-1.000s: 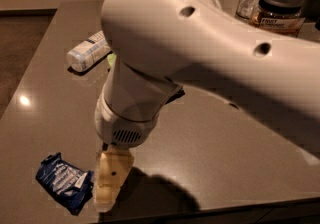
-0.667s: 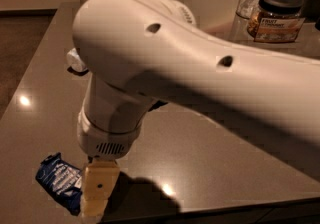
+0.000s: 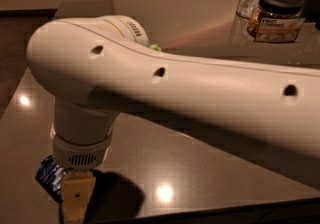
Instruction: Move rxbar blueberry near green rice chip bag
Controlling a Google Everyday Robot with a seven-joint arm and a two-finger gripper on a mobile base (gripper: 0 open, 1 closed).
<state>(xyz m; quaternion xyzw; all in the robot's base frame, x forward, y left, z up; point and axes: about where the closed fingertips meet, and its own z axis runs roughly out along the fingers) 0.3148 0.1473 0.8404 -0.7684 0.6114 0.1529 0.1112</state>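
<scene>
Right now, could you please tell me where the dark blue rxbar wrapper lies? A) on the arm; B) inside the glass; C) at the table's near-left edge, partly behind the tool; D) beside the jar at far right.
C: the rxbar blueberry peeks out at the near-left edge of the table, partly covered by the tool hanging just over it.

The white arm (image 3: 200, 103) spans the view and bends down, end effector (image 3: 76, 199) at lower left.
</scene>
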